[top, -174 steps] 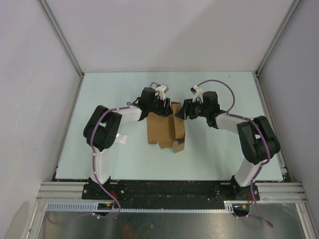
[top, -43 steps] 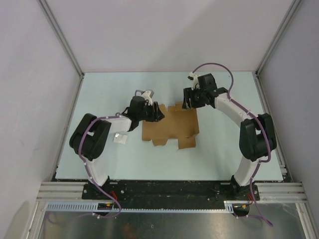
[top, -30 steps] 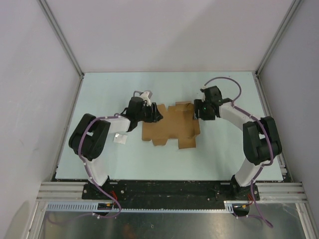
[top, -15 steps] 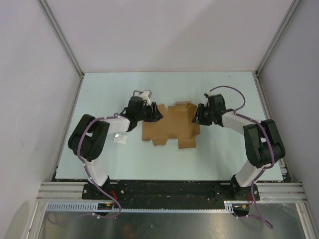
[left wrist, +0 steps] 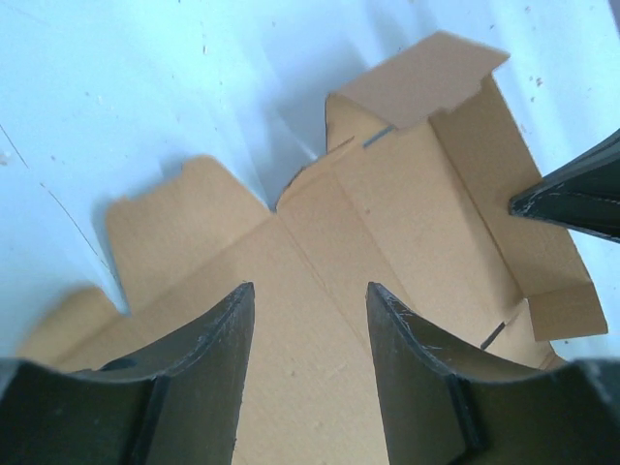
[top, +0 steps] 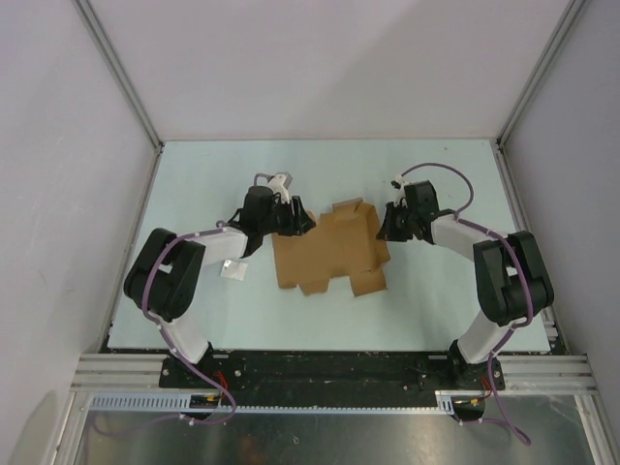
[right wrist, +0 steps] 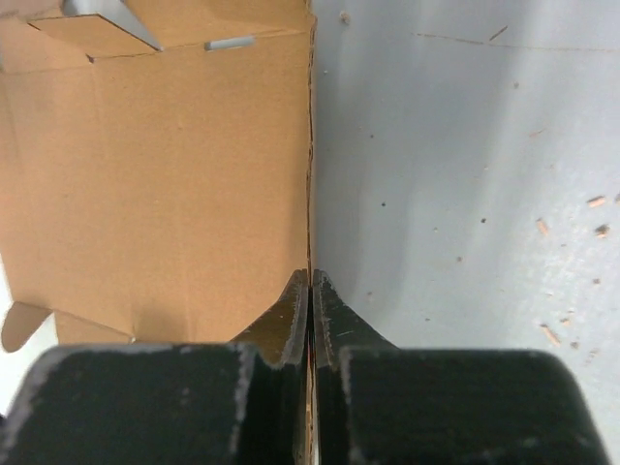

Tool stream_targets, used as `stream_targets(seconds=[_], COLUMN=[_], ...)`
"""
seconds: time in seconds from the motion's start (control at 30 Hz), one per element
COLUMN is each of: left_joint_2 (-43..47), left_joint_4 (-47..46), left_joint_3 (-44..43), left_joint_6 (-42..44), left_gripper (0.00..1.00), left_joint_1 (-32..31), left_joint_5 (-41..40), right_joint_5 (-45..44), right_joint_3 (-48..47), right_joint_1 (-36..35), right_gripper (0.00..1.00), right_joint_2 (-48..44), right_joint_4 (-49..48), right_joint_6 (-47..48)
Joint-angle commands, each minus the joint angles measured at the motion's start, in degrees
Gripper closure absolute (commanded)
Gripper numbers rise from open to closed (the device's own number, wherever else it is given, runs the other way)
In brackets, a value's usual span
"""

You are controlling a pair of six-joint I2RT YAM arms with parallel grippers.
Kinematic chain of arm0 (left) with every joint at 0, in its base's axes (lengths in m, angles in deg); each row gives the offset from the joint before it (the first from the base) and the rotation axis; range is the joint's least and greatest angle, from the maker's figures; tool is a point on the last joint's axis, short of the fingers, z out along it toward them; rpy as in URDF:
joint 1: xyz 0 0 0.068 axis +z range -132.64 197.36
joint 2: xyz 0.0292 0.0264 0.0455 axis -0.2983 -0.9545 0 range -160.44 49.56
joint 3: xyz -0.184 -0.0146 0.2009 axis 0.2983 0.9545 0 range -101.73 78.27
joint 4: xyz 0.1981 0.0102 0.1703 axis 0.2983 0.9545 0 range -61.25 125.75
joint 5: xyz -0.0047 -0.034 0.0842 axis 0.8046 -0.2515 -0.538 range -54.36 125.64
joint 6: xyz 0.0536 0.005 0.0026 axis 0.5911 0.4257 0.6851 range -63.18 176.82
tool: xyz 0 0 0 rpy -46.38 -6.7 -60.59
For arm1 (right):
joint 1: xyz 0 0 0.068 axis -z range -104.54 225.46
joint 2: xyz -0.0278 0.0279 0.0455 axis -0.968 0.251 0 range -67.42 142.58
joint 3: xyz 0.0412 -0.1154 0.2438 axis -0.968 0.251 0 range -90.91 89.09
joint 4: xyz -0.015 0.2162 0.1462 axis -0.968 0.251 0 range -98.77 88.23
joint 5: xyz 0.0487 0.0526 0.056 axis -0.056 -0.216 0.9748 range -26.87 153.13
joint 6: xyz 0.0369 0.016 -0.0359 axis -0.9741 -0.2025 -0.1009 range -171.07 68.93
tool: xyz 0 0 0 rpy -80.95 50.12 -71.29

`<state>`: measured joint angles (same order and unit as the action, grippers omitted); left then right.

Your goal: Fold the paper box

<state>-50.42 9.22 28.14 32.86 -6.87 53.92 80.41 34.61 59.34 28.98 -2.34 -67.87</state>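
The paper box (top: pixel 327 254) is a flat brown cardboard sheet with flaps and creases, lying mid-table. My left gripper (top: pixel 296 224) stands open at the sheet's left far corner. In the left wrist view its fingertips (left wrist: pixel 242 295) sit apart over the bare paper box (left wrist: pixel 320 242), with nothing between them. My right gripper (top: pixel 385 231) is at the sheet's right edge. In the right wrist view the right gripper (right wrist: pixel 310 278) is shut on that thin edge of the paper box (right wrist: pixel 165 174), which runs straight away from the pinched tips.
A small white scrap (top: pixel 232 269) lies on the pale table left of the sheet, near the left arm's elbow. Grey walls and metal rails (top: pixel 523 92) bound the table on three sides. The right gripper's dark tip (left wrist: pixel 572 194) shows in the left wrist view.
The right gripper came down to the sheet's right edge and closed on it. The sheet has shifted and turned slightly. The left gripper stayed open and moved a little to the left and up.
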Motion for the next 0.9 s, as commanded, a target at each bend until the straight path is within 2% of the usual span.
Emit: stream_targets(seconds=[0.0,0.07,0.23,0.3,0.4,0.5,0.53,0.57,0.7,0.87], left_joint_2=[4.97,5.67,7.08,7.35,7.09,6.21,5.51,5.07,4.01,6.03], left_joint_4=[-1.39,-1.39,-1.48,-1.48,-1.48,-1.91,-2.53,-3.05,-4.73,-5.69], left_joint_3=[0.65,0.56,0.91,0.82,0.38,-0.14,-0.23,-0.32,-0.67,-0.23], left_joint_6=[-0.03,0.76,1.03,0.94,1.03,0.94,0.33,-0.2,-2.14,-6.34], left_gripper=[0.45,0.44,0.34,0.32,0.28,0.14,0.04,0.0,0.0,0.0], left_joint_1=[1.55,2.6,5.41,6.73,7.96,8.58,8.67,8.85,9.55,11.04], left_joint_5=[2.89,3.6,5.35,5.88,6.59,7.55,7.9,8.87,8.26,4.75], right_joint_5=[-3.03,-4.52,-11.45,-18.75,-20.79,-22.54,-23.51,-26.04,-29.06,-25.01], right_joint_3=[-6.16,-8.62,-9.15,-9.24,-9.51,-9.68,-9.59,-9.68,-9.68,-9.68], right_joint_1=[-0.23,-0.75,-5.84,-7.43,-7.35,-8.14,-8.49,-8.66,-9.02,-9.37], right_gripper=[1.0,1.0,1.0,1.0,1.0,1.0,1.0,1.0,1.0,1.0], right_joint_2=[-3.41,-4.81,-9.3,-9.91,-10.35,-10.27,-9.48,-8.87,-6.84,-6.84], right_joint_4=[8.74,10.78,12.46,11.24,10.26,10.17,10.35,10.44,8.34,5.44], right_joint_6=[12.02,15.81,38.1,41.22,45.61,52.63,55.09,59.99,65.22,65.31])
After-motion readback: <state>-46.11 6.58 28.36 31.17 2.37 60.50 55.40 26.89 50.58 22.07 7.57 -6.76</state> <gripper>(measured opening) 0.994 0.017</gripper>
